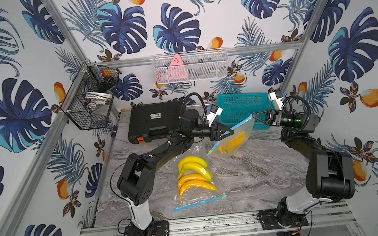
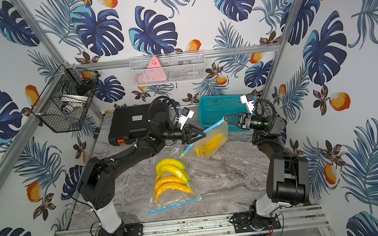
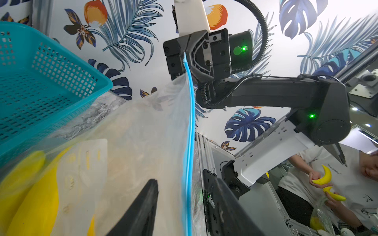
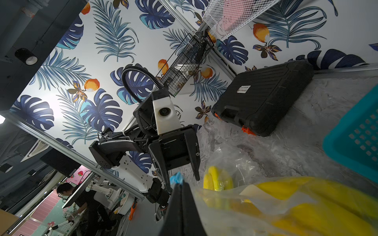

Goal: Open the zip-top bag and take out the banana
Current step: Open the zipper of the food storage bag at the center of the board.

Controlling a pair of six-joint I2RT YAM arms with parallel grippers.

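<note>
A clear zip-top bag (image 1: 244, 129) (image 2: 218, 132) with a blue zip strip hangs slanted above the table, yellow bananas (image 1: 235, 142) (image 3: 34, 204) (image 4: 327, 204) lying in its lower part. My right gripper (image 1: 252, 116) (image 4: 180, 185) is shut on the upper end of the zip strip (image 3: 189, 122). My left gripper (image 1: 232, 132) (image 2: 205, 134) (image 3: 185, 180) stands open at the zip's middle. The strip runs between its fingers (image 3: 143, 204), pinched by neither. Whether one finger is inside the bag I cannot tell.
A second clear bag with several bananas (image 1: 195, 175) and its blue zip strip (image 1: 200, 203) lies on the marble table in front. A teal basket (image 1: 242, 110) and a black case (image 1: 157, 122) stand at the back. Wire baskets (image 1: 90, 97) hang on the walls.
</note>
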